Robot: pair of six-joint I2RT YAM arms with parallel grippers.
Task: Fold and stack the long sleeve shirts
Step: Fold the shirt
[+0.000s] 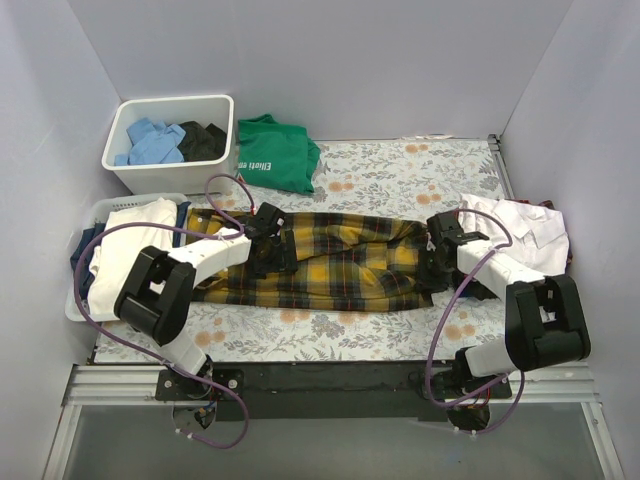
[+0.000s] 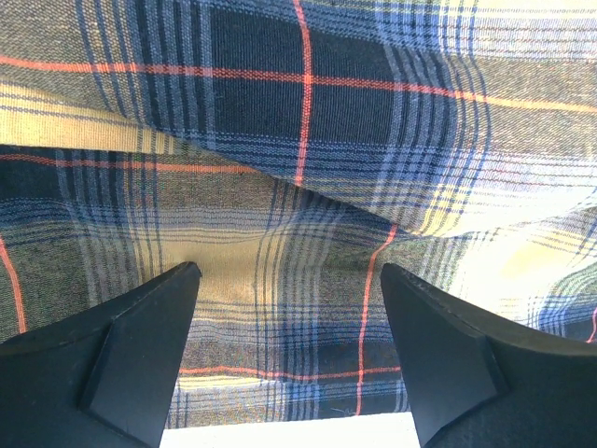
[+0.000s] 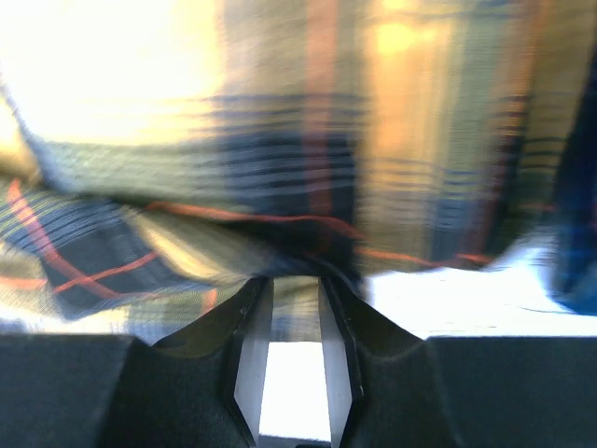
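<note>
As it lies, plaid shirt (image 1: 330, 265) runs left-right.

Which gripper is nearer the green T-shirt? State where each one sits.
Left. The left gripper is over the left part of the plaid shirt, just in front of the green T-shirt; the right gripper is at that shirt's far right end.

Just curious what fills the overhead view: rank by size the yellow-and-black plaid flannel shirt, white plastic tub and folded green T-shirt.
1. yellow-and-black plaid flannel shirt, clearly largest
2. white plastic tub
3. folded green T-shirt, smallest
</note>
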